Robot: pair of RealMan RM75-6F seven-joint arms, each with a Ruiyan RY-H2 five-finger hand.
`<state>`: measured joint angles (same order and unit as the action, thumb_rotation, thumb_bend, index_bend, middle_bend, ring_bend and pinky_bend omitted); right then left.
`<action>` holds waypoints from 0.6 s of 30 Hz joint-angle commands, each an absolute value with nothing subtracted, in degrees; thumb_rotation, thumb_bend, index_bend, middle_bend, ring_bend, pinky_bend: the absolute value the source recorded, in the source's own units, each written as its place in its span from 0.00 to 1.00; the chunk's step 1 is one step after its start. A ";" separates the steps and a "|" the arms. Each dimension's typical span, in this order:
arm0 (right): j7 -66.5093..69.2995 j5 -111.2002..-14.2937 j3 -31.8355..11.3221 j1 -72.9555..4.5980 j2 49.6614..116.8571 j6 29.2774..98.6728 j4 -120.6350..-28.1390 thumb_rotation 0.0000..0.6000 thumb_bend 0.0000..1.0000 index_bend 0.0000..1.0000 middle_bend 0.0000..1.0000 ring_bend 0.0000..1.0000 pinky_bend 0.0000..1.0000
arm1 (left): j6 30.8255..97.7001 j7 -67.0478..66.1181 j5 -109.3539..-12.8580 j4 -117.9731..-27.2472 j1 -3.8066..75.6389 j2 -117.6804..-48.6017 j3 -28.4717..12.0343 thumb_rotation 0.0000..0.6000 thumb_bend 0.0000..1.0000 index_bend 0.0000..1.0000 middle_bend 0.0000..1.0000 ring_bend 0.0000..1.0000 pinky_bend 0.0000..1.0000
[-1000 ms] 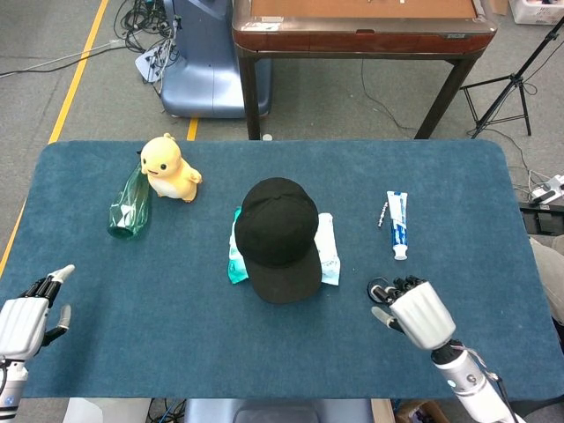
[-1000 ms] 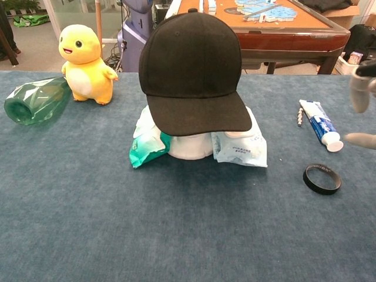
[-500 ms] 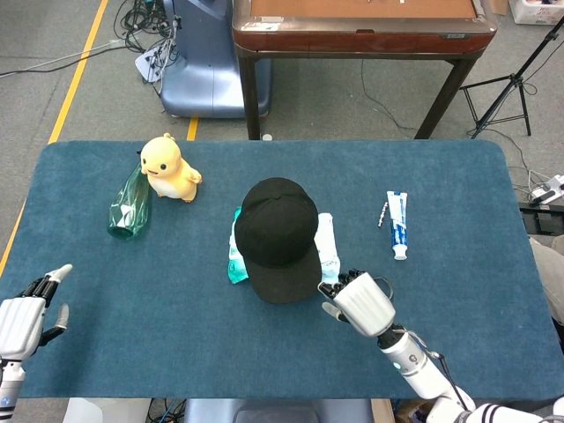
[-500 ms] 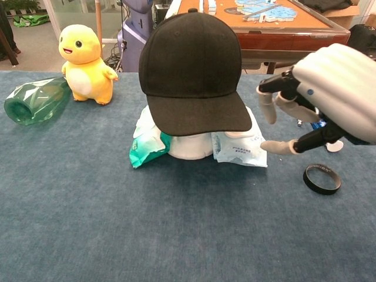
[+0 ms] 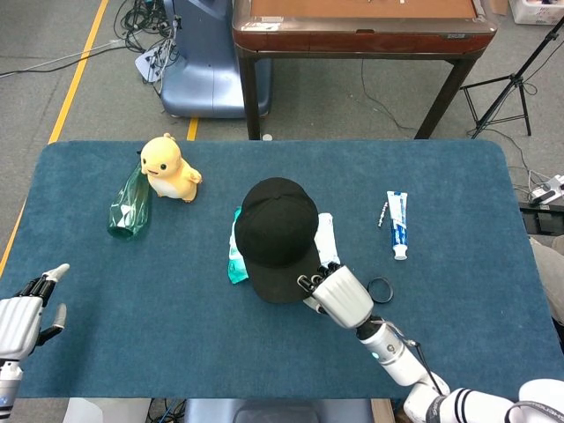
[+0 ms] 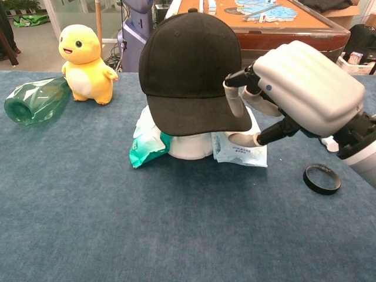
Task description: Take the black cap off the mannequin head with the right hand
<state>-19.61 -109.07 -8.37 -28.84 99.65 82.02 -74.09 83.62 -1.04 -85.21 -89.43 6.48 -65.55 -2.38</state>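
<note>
**Right hand at the cap brim**

The black cap point(image 6: 191, 64) is sitting on the mannequin head point(image 6: 189, 146), mid-counter, between wipe packs point(image 6: 239, 147). The right hand point(image 6: 294, 88) is straddling the brim, fingers point(image 6: 235, 100) apart above, thumb below. Only the chest view shows the black ring point(image 6: 322, 178) fully. The left hand point(image 5: 22, 317) is idling, fingers spread.

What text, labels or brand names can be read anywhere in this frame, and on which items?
None can be read.
Toothpaste tube: blue and white print, too small to read.
White wipes pack: faint blue print, blurred.
Green wipes pack: print illegible.
Black cap, yellow duck toy, green bottle, black ring: no visible text.
</note>
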 commanded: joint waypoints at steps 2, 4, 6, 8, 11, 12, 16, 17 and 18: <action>-18.85 -108.95 -8.99 -30.32 101.63 83.14 -71.13 1.00 0.00 0.63 0.95 0.78 0.87 | 83.50 -1.04 -85.05 -89.53 6.51 -65.47 -2.43 1.00 0.51 0.15 0.21 0.25 0.47; -18.54 -109.03 -9.24 -30.85 102.31 84.01 -69.85 1.00 0.00 0.60 0.95 0.78 0.87 | 83.51 -0.77 -84.97 -89.61 6.49 -65.35 -2.48 1.00 0.51 0.15 0.21 0.25 0.47; -18.23 -109.36 -9.31 -31.10 102.79 85.46 -68.79 1.00 0.00 0.57 0.94 0.78 0.87 | 83.62 -0.57 -84.96 -89.64 6.43 -65.22 -2.50 1.00 0.51 0.15 0.21 0.25 0.47; -17.91 -109.69 -9.19 -31.22 102.92 86.63 -68.19 1.00 0.00 0.53 0.94 0.78 0.87 | 83.74 -0.41 -84.95 -89.66 6.37 -65.15 -2.53 1.00 0.51 0.16 0.21 0.25 0.47; -17.89 -110.33 -9.33 -31.45 103.00 88.80 -67.52 1.00 0.00 0.47 0.92 0.76 0.87 | 83.92 -0.26 -85.03 -89.69 6.31 -65.11 -2.55 1.00 0.51 0.16 0.21 0.25 0.47; -17.98 -110.48 -9.38 -31.52 103.00 89.47 -67.49 1.00 0.00 0.47 0.90 0.74 0.87 | 83.97 -0.26 -85.10 -89.69 6.29 -65.11 -2.53 1.00 0.50 0.16 0.21 0.25 0.47; -19.02 -111.13 -9.37 -31.87 102.62 90.89 -68.14 1.00 0.00 0.47 0.75 0.60 0.82 | 83.87 -0.45 -85.15 -89.58 6.33 -65.20 -2.48 1.00 0.51 0.16 0.21 0.25 0.47; -19.19 -111.29 -9.32 -31.98 102.50 91.08 -68.34 1.00 0.00 0.47 0.70 0.56 0.78 | 83.81 -0.52 -85.13 -89.57 6.35 -65.21 -2.47 1.00 0.51 0.16 0.21 0.25 0.47; -19.33 -111.40 -9.26 -32.10 102.36 91.28 -68.63 1.00 0.00 0.47 0.65 0.53 0.75 | 83.77 -0.57 -85.10 -89.57 6.36 -65.23 -2.46 1.00 0.51 0.16 0.21 0.25 0.47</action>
<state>-19.22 -111.29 -9.30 -32.00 102.46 91.20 -68.51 83.77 -0.57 -85.11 -89.57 6.36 -65.23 -2.47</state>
